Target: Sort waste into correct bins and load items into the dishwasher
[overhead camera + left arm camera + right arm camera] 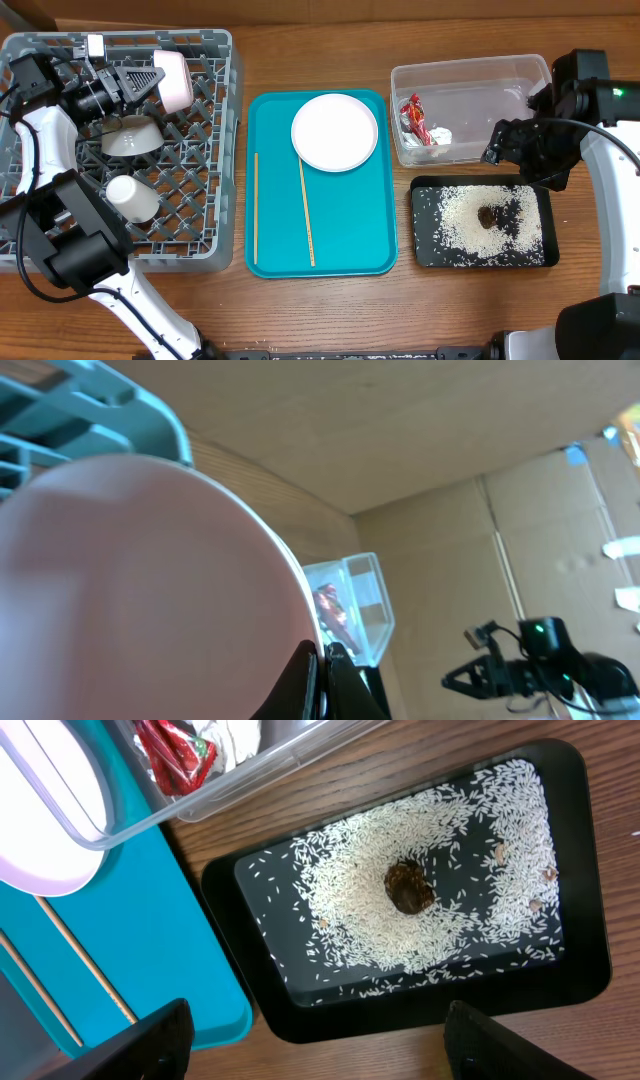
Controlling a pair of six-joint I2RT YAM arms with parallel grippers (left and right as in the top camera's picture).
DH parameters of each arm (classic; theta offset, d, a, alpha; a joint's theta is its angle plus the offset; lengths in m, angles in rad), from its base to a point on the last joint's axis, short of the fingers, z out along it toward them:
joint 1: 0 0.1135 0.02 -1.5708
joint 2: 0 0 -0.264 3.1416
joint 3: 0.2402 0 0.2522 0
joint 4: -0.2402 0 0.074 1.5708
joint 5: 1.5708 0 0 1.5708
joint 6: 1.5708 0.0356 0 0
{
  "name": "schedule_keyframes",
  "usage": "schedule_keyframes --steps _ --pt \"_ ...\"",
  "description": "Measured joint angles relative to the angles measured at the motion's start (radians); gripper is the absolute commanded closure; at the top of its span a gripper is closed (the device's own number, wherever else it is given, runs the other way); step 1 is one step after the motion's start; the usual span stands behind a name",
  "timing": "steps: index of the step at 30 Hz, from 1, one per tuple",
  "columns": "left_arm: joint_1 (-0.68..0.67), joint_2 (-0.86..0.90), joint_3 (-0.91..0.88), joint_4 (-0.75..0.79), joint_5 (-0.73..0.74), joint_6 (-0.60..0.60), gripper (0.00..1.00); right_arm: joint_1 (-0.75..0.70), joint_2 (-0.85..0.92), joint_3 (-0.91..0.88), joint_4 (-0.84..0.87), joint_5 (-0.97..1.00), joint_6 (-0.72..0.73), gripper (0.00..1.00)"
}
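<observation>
On your wooden table (320,320), cardboard walls (450,550) behind, your left claw (153,83) clamps the pink dish (176,78) over the grey rack (226,150) while your right claw (496,142) hangs wide apart beside the black tray (415,228).
</observation>
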Motion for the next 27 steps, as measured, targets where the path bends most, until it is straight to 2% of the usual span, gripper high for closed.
schedule_keyframes --steps 27 --pt "-0.042 0.002 0.0 0.016 0.022 -0.011 0.96 0.0 0.0 0.0 -0.003 0.0 0.0 0.18"
